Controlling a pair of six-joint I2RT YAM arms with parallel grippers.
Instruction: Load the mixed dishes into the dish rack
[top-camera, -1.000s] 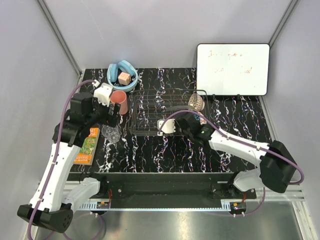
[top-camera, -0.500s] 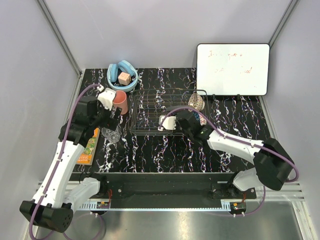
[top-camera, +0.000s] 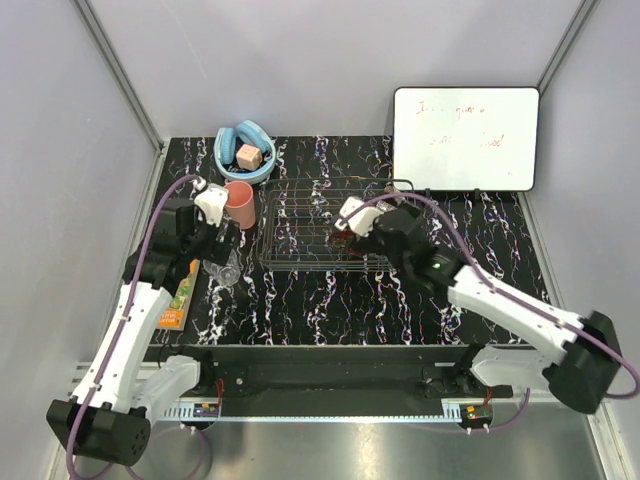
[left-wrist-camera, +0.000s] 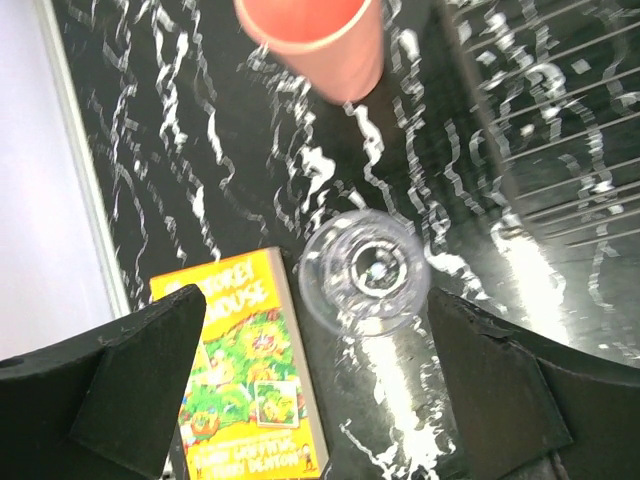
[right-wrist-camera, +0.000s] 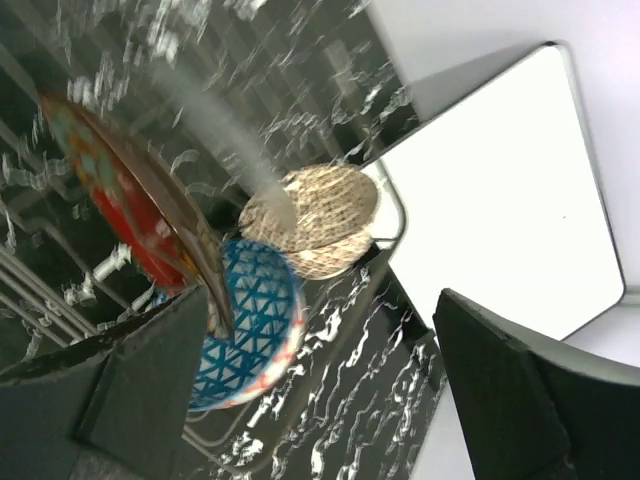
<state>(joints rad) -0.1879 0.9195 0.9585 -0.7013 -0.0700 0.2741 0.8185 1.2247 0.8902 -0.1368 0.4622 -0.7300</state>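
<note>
Even, bright light falls from overhead in the top view, and the glossy black table (top-camera: 330, 300) carries only soft, short shadows. The whiteboard (top-camera: 465, 138) at its far right corner is very bright. The left wrist view is sharp: a pale glare patch lies on the table just right of the clear glass tumbler (left-wrist-camera: 365, 272), and the left tool (left-wrist-camera: 318, 305) shows as dark, shaded wedges. The right wrist view is smeared (motion blur, chiefly upper left), with the red floral bowl (right-wrist-camera: 130, 200) soft and the right tool (right-wrist-camera: 322, 295) unlit.

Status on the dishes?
Left hand open over tumbler. Right hand open beside red bowl, tilted in rack. Book lies close by tumbler.
</note>
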